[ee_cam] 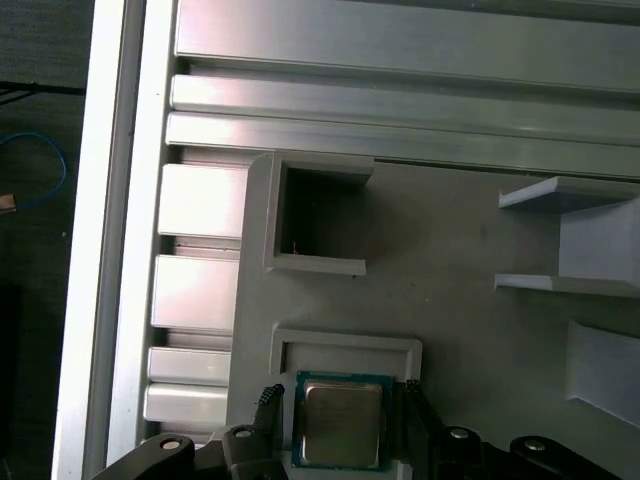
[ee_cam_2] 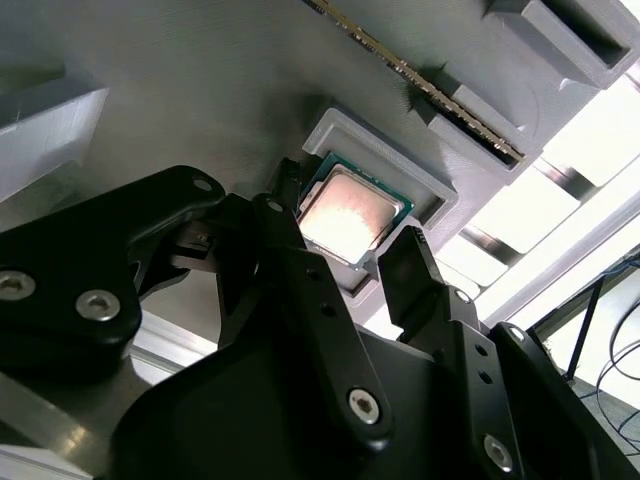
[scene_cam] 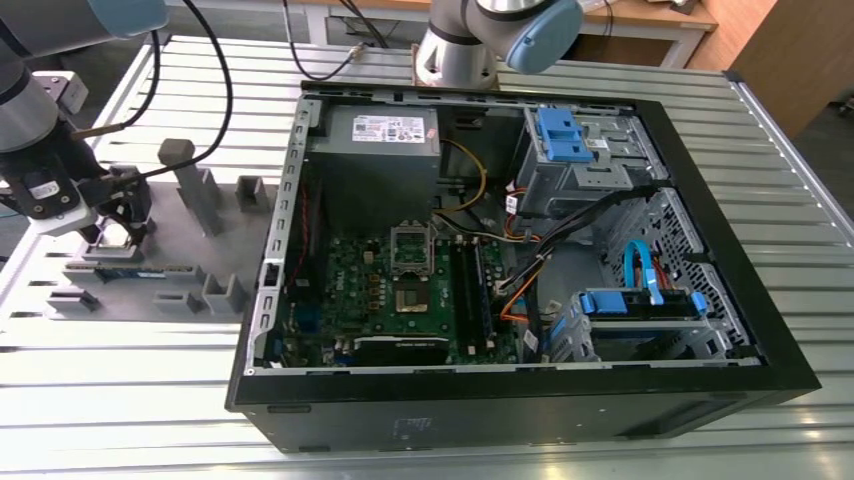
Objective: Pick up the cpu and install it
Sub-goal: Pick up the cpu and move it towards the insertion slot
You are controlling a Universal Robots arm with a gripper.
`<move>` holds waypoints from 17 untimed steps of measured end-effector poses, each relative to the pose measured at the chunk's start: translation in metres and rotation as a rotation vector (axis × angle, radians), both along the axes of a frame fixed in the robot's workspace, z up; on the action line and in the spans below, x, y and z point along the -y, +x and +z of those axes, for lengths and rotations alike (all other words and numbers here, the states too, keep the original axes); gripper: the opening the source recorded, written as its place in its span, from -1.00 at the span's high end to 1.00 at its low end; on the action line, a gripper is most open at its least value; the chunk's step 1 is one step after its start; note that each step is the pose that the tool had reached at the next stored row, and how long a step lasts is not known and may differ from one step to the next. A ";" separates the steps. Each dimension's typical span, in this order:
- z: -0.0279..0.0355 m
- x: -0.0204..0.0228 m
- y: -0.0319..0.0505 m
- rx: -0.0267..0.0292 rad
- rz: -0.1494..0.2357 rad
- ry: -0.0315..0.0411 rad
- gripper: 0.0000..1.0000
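While hanging low over the grey tray [scene_cam: 174, 255] at the exterior view's left, straddles the cpu [ee_cam: 340, 425] with the end effector [ee_cam: 338, 398] spread, fingers [ee_cam_2: 300, 270] one on each side, close to the chip's edges yet not clamped on it. Lies flat there, silver top up, in a shallow square pocket of the tray. Beside that pocket, a memory stick [ee_cam_2: 430, 85] standing on edge. Well apart on the worktop [scene_cam: 134, 400], an open case [scene_cam: 534, 250].
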State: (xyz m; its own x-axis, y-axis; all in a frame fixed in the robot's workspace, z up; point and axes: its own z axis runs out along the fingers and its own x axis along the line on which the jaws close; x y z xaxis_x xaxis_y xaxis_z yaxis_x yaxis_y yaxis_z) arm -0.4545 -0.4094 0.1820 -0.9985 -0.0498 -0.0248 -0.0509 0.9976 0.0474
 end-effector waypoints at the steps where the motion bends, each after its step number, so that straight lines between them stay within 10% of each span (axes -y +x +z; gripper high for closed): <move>1: 0.0000 0.0000 0.0000 0.0000 0.000 0.0000 -0.18; 17: 0.0012 -0.0007 0.0000 0.0000 0.000 -0.0069 -0.18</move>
State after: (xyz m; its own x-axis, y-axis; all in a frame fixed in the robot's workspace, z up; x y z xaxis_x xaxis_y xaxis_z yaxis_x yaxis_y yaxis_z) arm -0.4545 -0.4087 0.1832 -0.9985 -0.0500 -0.0244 -0.0509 0.9979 0.0405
